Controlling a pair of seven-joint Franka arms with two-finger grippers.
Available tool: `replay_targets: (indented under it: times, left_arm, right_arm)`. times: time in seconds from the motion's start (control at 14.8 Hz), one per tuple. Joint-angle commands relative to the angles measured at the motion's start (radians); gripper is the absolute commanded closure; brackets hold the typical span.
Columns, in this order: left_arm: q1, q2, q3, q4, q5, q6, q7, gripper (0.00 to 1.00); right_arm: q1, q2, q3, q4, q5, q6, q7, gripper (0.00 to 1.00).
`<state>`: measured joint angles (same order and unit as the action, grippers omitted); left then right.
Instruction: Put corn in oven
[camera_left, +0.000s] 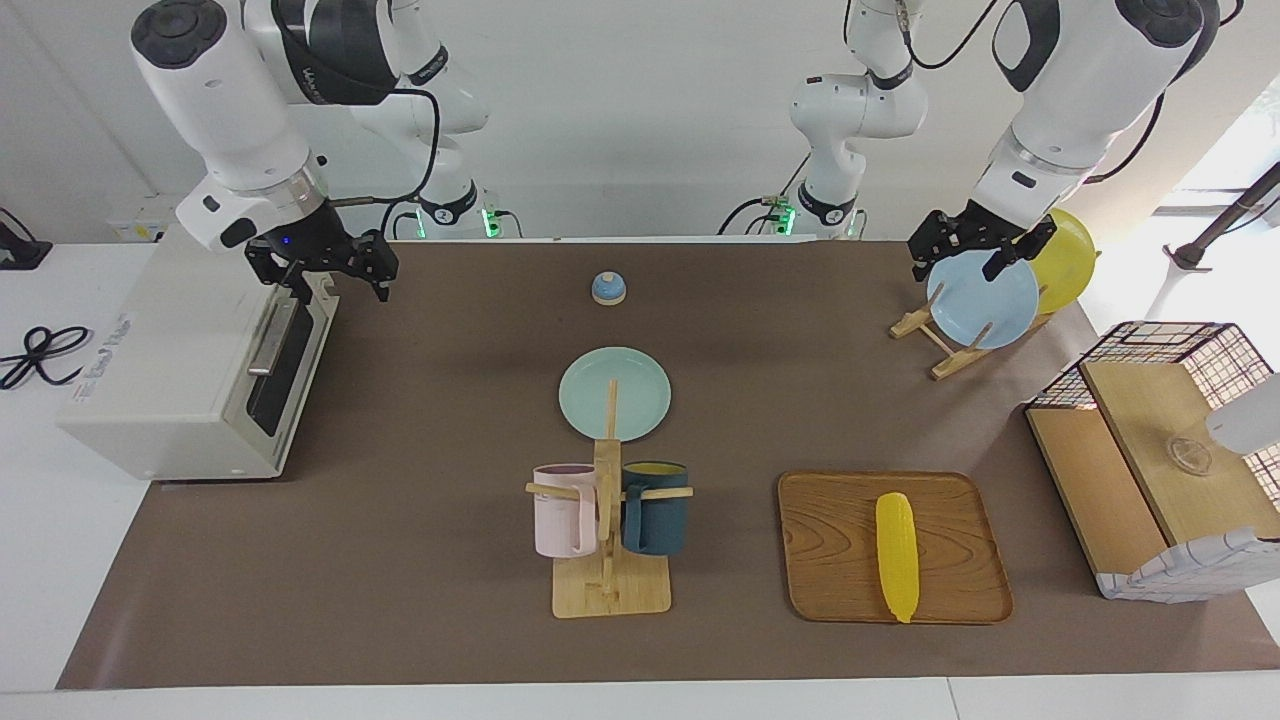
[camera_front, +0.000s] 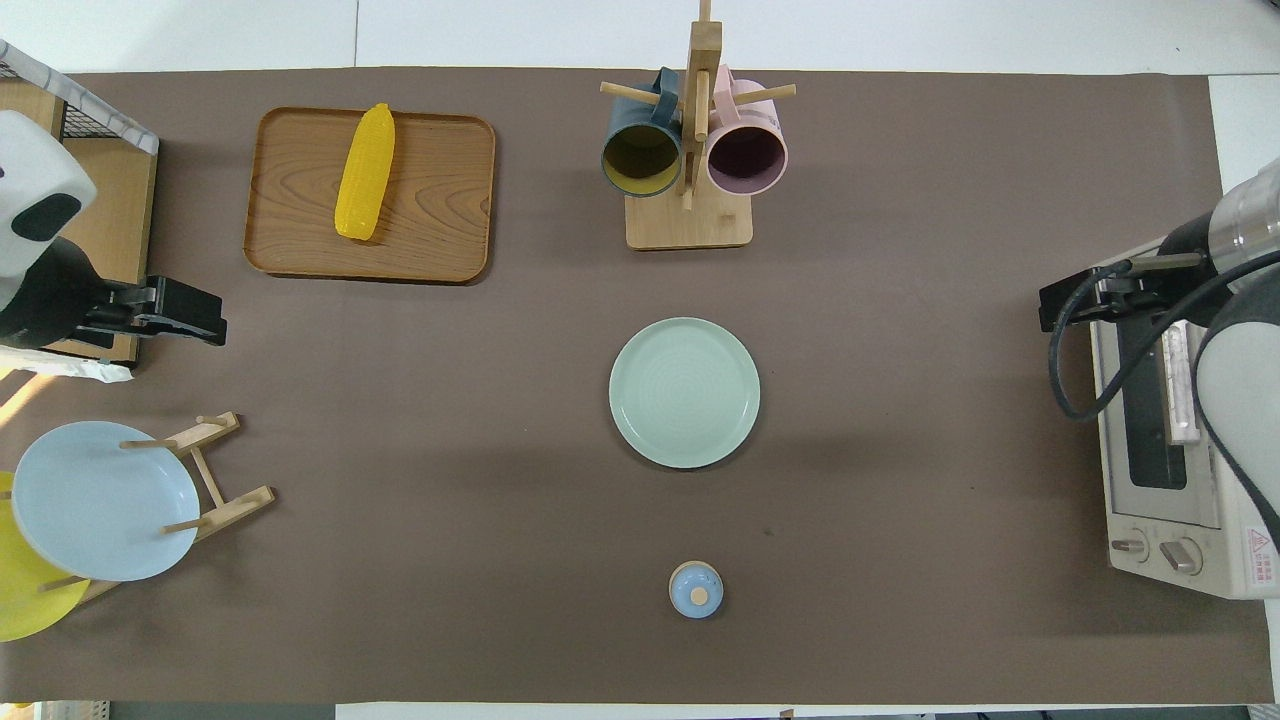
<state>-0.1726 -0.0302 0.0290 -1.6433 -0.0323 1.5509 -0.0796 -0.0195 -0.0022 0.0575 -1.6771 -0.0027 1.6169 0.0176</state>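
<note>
One corn (camera_left: 897, 556) lies on one wooden tray (camera_left: 830, 590) at the left arm's end of the desk (camera_left: 420, 560), farther from the robots than everything but the mug rack. Its long axis runs roughly straight away from the robots, with the tapered tip pointing away from them and leaning slightly toward the right arm's end. One oven (camera_left: 165, 400) sits at the right arm's end, its dark glass door closed and its bar handle facing the middle of the desk. Two mugs, one pink (camera_left: 563, 510) and one dark blue (camera_left: 655, 507), hang on one wooden rack (camera_left: 610, 590). There are three plates: a pale green plate (camera_left: 614, 393) flat at the centre, and a blue plate (camera_left: 982, 298) and a yellow plate (camera_left: 1066, 259) standing in one plate stand (camera_left: 945, 350). One small blue knob-topped lid (camera_left: 608, 288) sits near the robots. One wood-and-wire box (camera_left: 1150, 450) stands beside the tray. The right gripper (camera_left: 340, 270) hovers over the desk just in front of the oven with its fingers spread, holding nothing. The left gripper (camera_left: 985, 250) hangs above the desk between the plate stand and the tray, fingers apart and empty, well apart from the corn.
</note>
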Motion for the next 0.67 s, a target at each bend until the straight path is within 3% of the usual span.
replay_targets:
  times: [0.0, 0.4, 0.61]
  left_arm:
    - [-0.004, -0.033, -0.003, -0.038, 0.018, 0.020, -0.008, 0.00]
    - [-0.010, -0.033, -0.003, -0.038, 0.011, 0.035, -0.011, 0.00]
    - [-0.010, -0.031, -0.004, -0.049, 0.009, 0.107, -0.020, 0.00]
  right_arm:
    - [-0.008, 0.010, 0.001, 0.013, 0.012, 0.011, 0.011, 0.00]
    - [-0.008, 0.010, 0.002, 0.013, 0.012, 0.011, 0.012, 0.00]
    - [-0.005, 0.005, 0.001, 0.011, -0.002, 0.011, 0.015, 0.00]
